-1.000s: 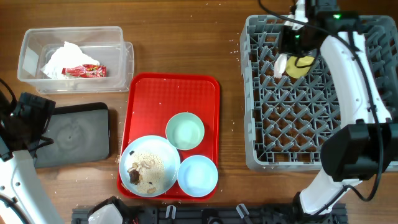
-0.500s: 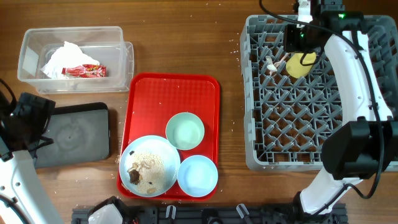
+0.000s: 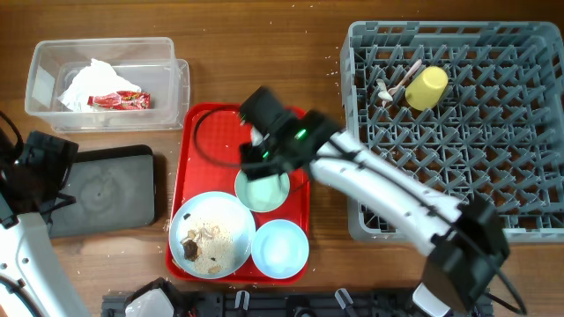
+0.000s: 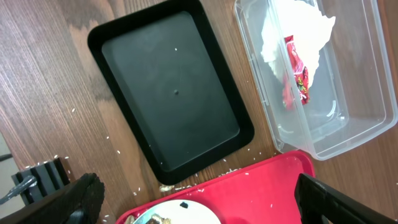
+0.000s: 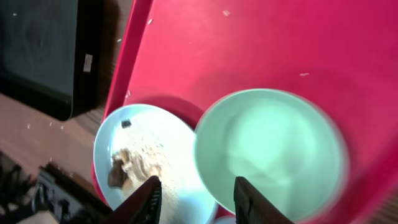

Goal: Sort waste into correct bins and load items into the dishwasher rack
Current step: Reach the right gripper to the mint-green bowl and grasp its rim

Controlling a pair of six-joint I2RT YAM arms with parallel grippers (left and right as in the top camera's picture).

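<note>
My right gripper [image 3: 256, 160] is open and empty, hovering over the left rim of the mint-green bowl [image 3: 263, 187] on the red tray. In the right wrist view its fingers [image 5: 148, 199] straddle the gap between the bowl [image 5: 273, 155] and the light-blue plate [image 5: 140, 149] with beige scraps and a dark lump [image 5: 121, 173]. The plate [image 3: 211, 233] and the light-blue bowl [image 3: 280, 248] sit at the tray's front. The yellow cup [image 3: 426, 88] and white fork [image 3: 395, 84] lie in the grey rack [image 3: 361, 132]. My left gripper [image 4: 202, 208] is open and empty, above the black tray [image 4: 171, 93].
The clear tub [image 3: 44, 62] at the back left holds white napkins [image 3: 88, 84] and the red wrapper [image 3: 119, 100]; it also shows in the left wrist view [image 4: 348, 118]. The black tray [image 3: 106, 189] lies left of the red tray [image 3: 203, 132]. Crumbs dot the wood.
My right arm has left the rack's back corner, with the fork and cup staying in the rack, and swung left to the red tray over the mint-green bowl. The left arm is still.
</note>
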